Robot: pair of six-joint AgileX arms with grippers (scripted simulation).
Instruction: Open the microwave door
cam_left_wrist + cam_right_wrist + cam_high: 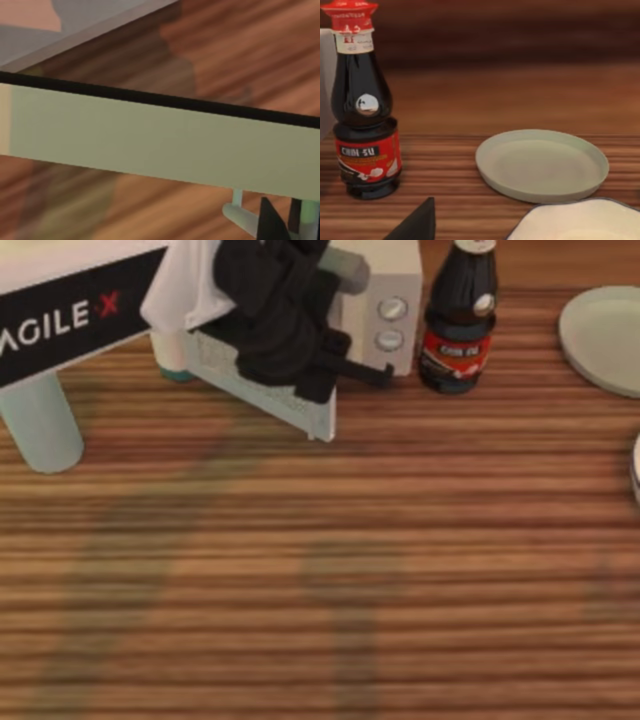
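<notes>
Microwave door swung partway out near the desk's far edge, left gripper hooked at its free edge to pull; finger state impossible to tell.

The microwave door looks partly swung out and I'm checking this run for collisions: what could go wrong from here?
1. The left end effector sits by the free edge of the microwave door; its hold isn't visible, so it may slip off as the swing widens.
2. The dark sauce bottle stands right beside the microwave; a nudged body could tip it.
3. The door sweeps toward the teal-based cup at its left.
</notes>
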